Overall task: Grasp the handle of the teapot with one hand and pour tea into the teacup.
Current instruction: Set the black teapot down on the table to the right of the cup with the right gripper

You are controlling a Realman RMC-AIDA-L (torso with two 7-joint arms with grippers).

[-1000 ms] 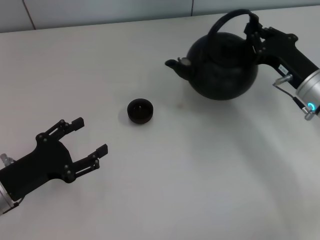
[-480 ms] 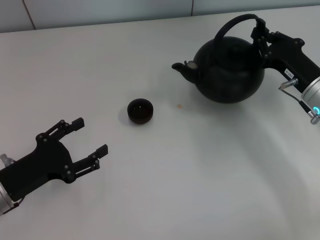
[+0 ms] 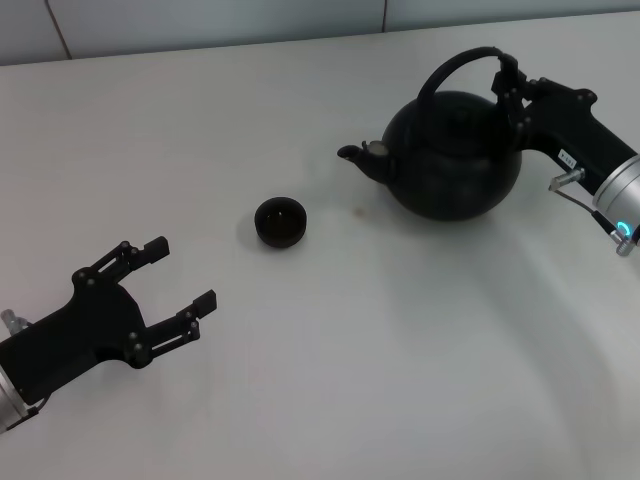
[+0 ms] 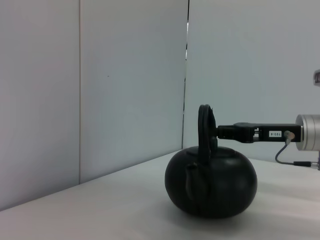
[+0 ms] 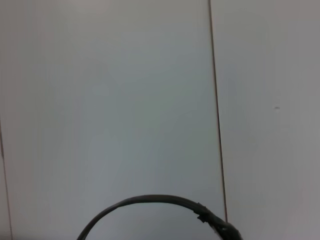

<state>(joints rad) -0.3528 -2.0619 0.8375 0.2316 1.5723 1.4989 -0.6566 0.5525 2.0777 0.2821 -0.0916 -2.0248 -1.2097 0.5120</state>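
1 teapot (image 3: 452,155), w/ 1 handle (image 3: 450,68) and 1 spout. 1 teacup (image 3: 280,221). 1 table (image 3: 330,360). 2 grippers: right gripper (image 3: 508,85), fingers clamped on the handle; left gripper (image 3: 178,275), 2 fingers spread w/ nothing between them, teacup just beyond the fingertips, teapot well beyond that.

handle (image 5: 150,200) | black arch, low | pale wall (image 5: 110,100) behind
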